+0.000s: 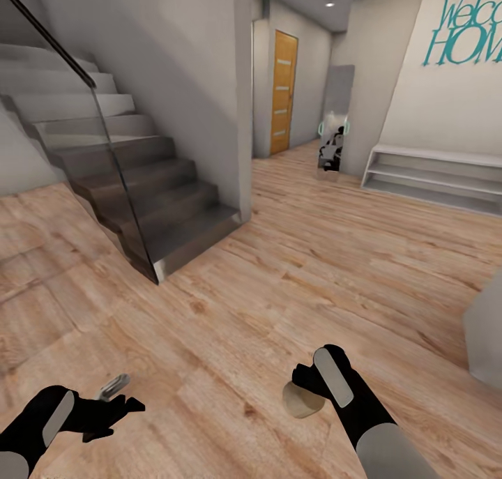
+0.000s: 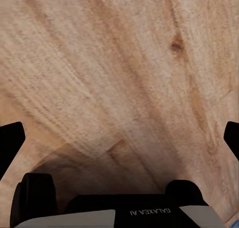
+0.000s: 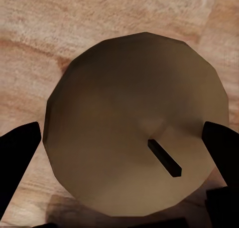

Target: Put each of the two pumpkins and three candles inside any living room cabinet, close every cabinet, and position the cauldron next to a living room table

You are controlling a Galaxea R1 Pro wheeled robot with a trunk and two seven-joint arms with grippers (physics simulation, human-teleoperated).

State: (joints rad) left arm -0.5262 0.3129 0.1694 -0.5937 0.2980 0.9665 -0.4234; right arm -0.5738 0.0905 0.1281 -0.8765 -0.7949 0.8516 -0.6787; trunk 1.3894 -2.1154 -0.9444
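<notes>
The jaws of the right gripper stood apart on either side of a short, squat beige-tan wax candle, one black fingertip at each flank of the round body; its flat top carried a small dark wick. In the head view the same candle hung under the right gripper, low over the pale wooden plank floor.

The left gripper had its jaws spread wide, with bare floor planks between them. From the head, that left gripper sat low at the near left, holding nothing.

The head view alone took in the room: a grey staircase with a glass balustrade on the left, an orange door down the hall, a low white shelf under teal wall lettering.
</notes>
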